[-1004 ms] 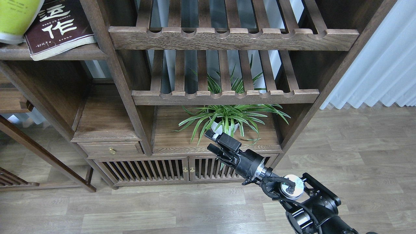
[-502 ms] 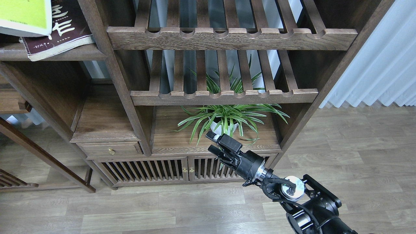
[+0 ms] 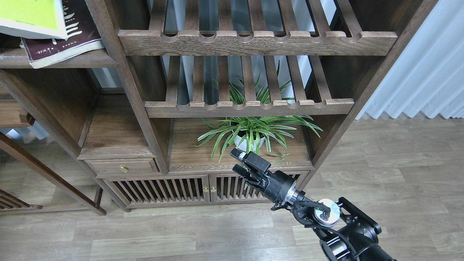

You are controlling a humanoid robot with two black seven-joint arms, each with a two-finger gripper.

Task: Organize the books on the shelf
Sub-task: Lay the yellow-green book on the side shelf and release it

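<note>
The large yellow-green book [image 3: 30, 16] lies on top of the thick maroon book [image 3: 69, 40] at the top left, covering most of its white characters. Both rest on the dark-brown plank shelf [image 3: 83, 59], and the maroon book's corner overhangs the shelf's front edge. The smaller "300" book is out of view. My right gripper [image 3: 236, 161] is open and empty, low in the middle of the view, in front of the cabinet and far from the books. My left arm is out of view.
Two slatted racks with scalloped front rails [image 3: 253, 38] fill the middle bay. A potted spider plant [image 3: 253, 132] stands below them, just behind my right gripper. A small drawer [image 3: 123, 167] and slatted cabinet doors [image 3: 181, 188] sit at floor level.
The yellow-green book has moved right and settled flatter over the maroon book, hiding more of its characters. My right gripper has sunk slightly and stays open.
</note>
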